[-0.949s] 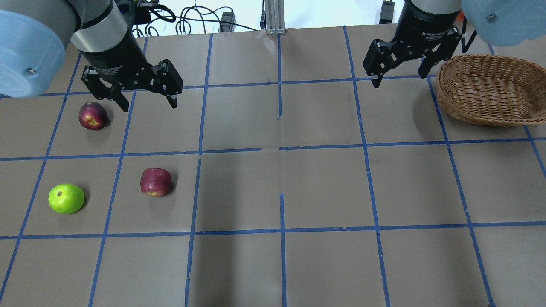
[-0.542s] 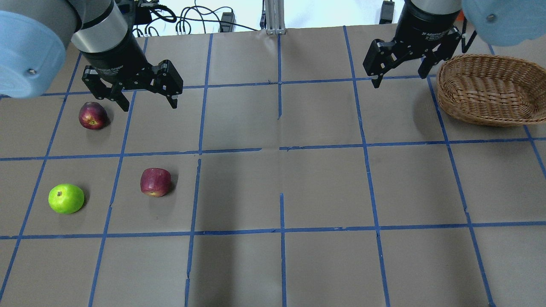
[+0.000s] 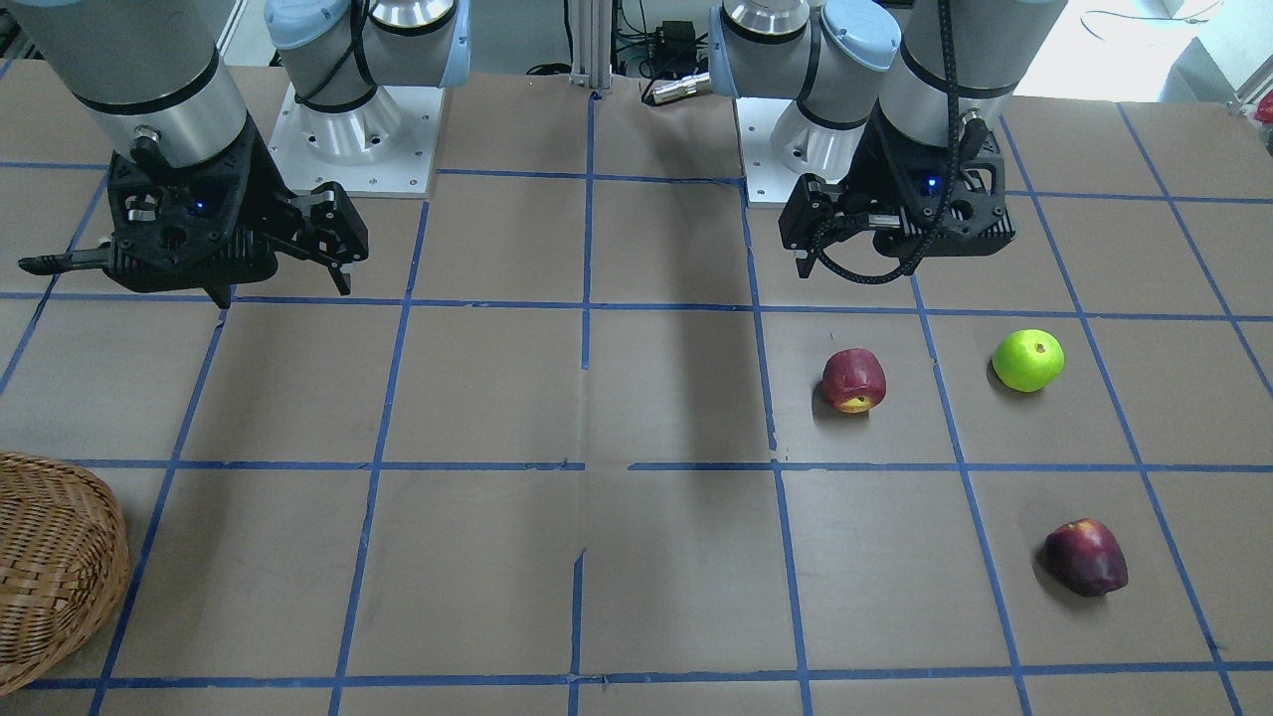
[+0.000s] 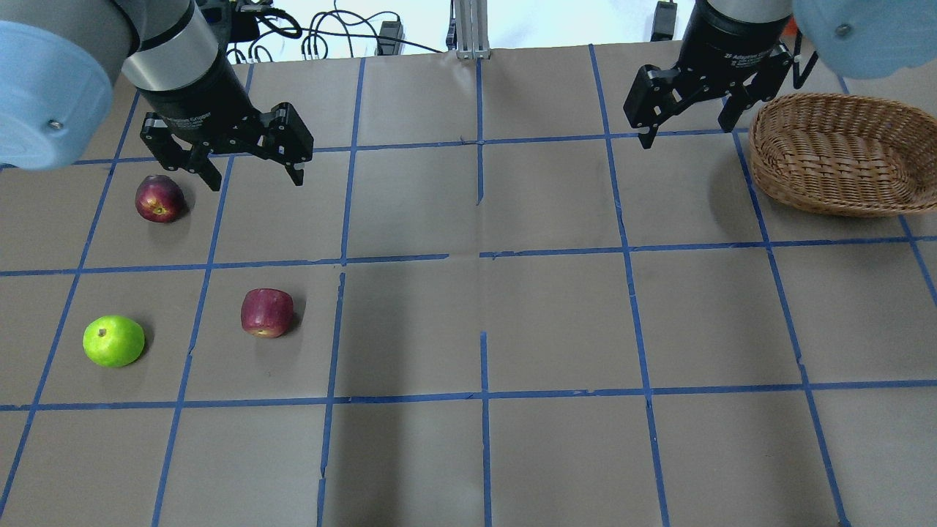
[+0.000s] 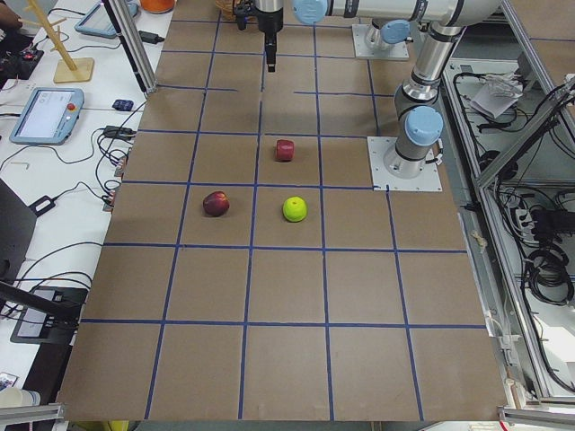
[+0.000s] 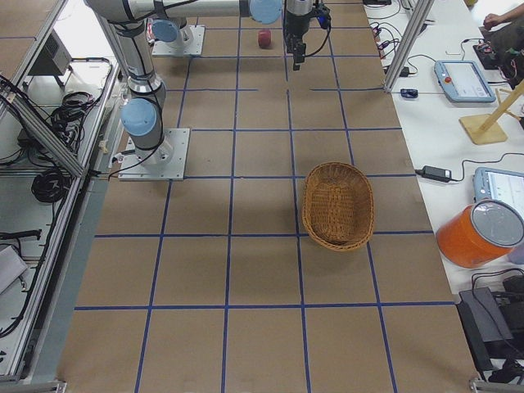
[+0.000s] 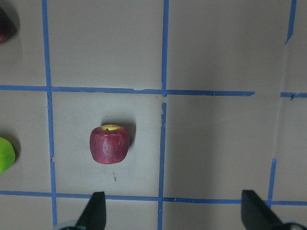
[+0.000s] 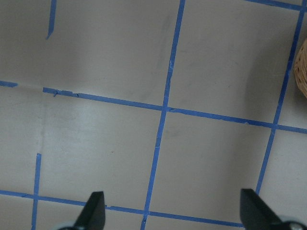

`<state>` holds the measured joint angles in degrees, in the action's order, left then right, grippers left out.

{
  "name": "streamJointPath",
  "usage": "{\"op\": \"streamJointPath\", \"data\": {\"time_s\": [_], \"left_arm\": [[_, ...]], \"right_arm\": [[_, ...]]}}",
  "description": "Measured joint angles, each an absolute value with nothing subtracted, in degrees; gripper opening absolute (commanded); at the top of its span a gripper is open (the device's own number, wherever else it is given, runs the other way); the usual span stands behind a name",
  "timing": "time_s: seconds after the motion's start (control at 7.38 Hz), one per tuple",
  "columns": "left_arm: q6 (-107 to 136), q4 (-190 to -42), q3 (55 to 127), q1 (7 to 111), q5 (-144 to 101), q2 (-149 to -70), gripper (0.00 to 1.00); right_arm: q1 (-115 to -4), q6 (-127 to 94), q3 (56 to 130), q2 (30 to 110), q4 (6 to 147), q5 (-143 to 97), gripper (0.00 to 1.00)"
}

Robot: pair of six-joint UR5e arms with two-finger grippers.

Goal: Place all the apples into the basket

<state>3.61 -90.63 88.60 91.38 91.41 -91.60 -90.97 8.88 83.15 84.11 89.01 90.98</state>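
Observation:
Three apples lie on the table's left half. The dark maroon apple [image 4: 159, 198] [image 3: 1085, 557] lies farthest back, the red apple with a yellow patch [image 4: 267, 312] [image 7: 110, 144] nearer the middle, and the lime green apple [image 4: 113, 341] [image 3: 1027, 360] at the left. The wicker basket [image 4: 842, 154] [image 3: 50, 567] stands at the far right and holds nothing. My left gripper [image 4: 255, 179] [image 7: 173, 213] is open and empty, raised just right of the maroon apple. My right gripper [image 4: 687, 135] [image 8: 173, 213] is open and empty, raised just left of the basket.
The table is brown paper [image 4: 556, 315] with a blue tape grid. Cables and a metal post [image 4: 468, 29] sit past the far edge. The arm bases [image 3: 348, 129] stand at the robot's side.
The right gripper has not moved. The left gripper, the apples and the basket have not moved.

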Motion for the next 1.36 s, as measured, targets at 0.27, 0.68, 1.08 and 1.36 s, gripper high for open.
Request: {"op": "streamJointPath", "data": {"time_s": [0.27, 0.68, 1.08, 1.36], "left_arm": [[1.9, -90.3, 88.7, 91.2, 91.6, -91.4, 1.00], [-4.4, -86.7, 88.5, 84.3, 91.9, -92.6, 1.00], [-9.5, -85.0, 94.1, 80.1, 91.6, -93.1, 1.00], [-15.0, -77.8, 104.3, 79.6, 91.7, -92.8, 1.00]], "right_arm": [[-91.0, 8.9, 83.1, 84.1, 89.0, 91.0, 1.00], [-91.0, 8.9, 83.2, 84.1, 89.0, 91.0, 1.00], [-91.1, 8.9, 83.2, 84.1, 89.0, 91.0, 1.00], [-91.0, 8.9, 83.2, 84.1, 89.0, 91.0, 1.00]]}}
